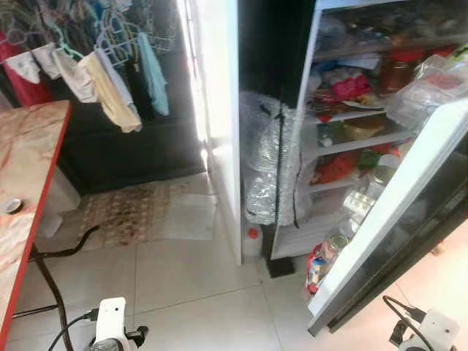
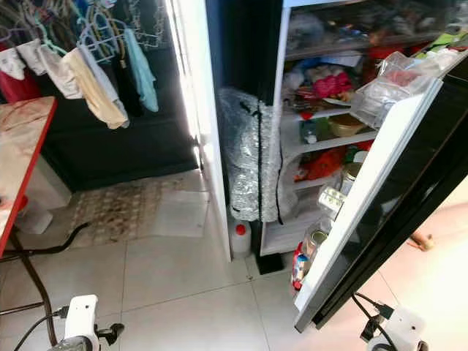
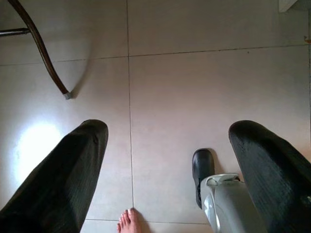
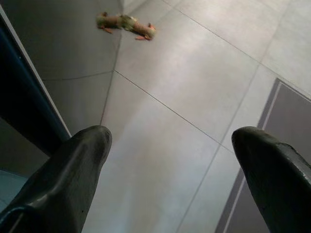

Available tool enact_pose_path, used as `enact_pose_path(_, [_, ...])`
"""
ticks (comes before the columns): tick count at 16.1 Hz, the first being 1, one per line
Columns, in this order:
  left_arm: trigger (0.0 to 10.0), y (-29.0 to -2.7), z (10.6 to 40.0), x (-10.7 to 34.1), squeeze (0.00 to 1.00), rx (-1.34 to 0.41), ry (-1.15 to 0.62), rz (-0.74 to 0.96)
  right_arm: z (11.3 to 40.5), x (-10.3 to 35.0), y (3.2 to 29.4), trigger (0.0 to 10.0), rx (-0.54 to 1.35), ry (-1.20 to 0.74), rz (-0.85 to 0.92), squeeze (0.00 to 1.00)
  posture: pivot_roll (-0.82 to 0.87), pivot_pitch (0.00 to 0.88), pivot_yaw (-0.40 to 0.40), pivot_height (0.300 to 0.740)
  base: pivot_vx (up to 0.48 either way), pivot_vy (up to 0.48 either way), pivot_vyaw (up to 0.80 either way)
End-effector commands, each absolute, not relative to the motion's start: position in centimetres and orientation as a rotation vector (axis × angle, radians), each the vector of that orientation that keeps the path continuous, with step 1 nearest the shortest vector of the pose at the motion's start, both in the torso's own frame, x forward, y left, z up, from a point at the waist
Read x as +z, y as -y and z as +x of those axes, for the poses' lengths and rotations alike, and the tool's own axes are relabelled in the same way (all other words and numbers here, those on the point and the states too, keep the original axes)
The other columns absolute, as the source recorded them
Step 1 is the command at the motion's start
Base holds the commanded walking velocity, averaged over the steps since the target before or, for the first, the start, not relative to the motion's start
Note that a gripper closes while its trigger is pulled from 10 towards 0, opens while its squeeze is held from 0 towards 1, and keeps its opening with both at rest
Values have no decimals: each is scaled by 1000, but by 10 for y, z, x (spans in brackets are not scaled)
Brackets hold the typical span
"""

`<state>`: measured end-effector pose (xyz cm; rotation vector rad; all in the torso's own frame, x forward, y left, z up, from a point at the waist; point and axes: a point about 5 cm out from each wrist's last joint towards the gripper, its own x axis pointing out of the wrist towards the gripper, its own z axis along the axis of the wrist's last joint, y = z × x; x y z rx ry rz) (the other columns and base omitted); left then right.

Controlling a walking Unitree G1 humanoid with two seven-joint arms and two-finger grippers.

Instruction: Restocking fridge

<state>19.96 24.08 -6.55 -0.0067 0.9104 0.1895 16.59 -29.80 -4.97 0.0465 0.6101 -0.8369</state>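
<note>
The fridge stands open ahead to the right, its shelves packed with jars, bags and packets. Its door swings out toward me, and the door racks hold jars and cans. A crinkled silver bag stands against the fridge's left side, with a white jug with a red cap on the floor below it. Both arms hang low. My left gripper is open over bare floor tiles, holding nothing. My right gripper is also open and holding nothing, beside the dark door edge.
A red-edged table stands at my left, one leg near the left gripper. Clothes hang at the back, above a floor mat. A person's bare toes are on the floor below my left gripper. A small object lies on the floor.
</note>
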Motion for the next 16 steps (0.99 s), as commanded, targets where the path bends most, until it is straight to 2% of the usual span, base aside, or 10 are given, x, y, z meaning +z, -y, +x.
enact_pose_path(1, [10000, -242, 196, -67, 0, 174, -921, 15, 163, -51, 297, 10000, -818, -602, 54, 0, -178, 0, 42, 740, 0, 0, 0])
enact_pose_path(8, [10000, -242, 197, -67, 0, 169, -918, 19, 169, -49, 291, 10000, -641, -552, 68, 0, -182, 0, 27, 740, 0, 0, 0])
enact_pose_path(12, [10000, -241, 197, -67, 0, 173, -911, 21, 196, -42, 266, 10000, -426, -486, 79, 0, -184, 0, 18, 740, 0, 0, 0])
enact_pose_path(16, [10000, -241, 197, -67, 0, 174, -909, 20, 204, -37, 264, 10000, -382, -458, 74, 0, -186, 0, 10, 740, 0, 0, 0])
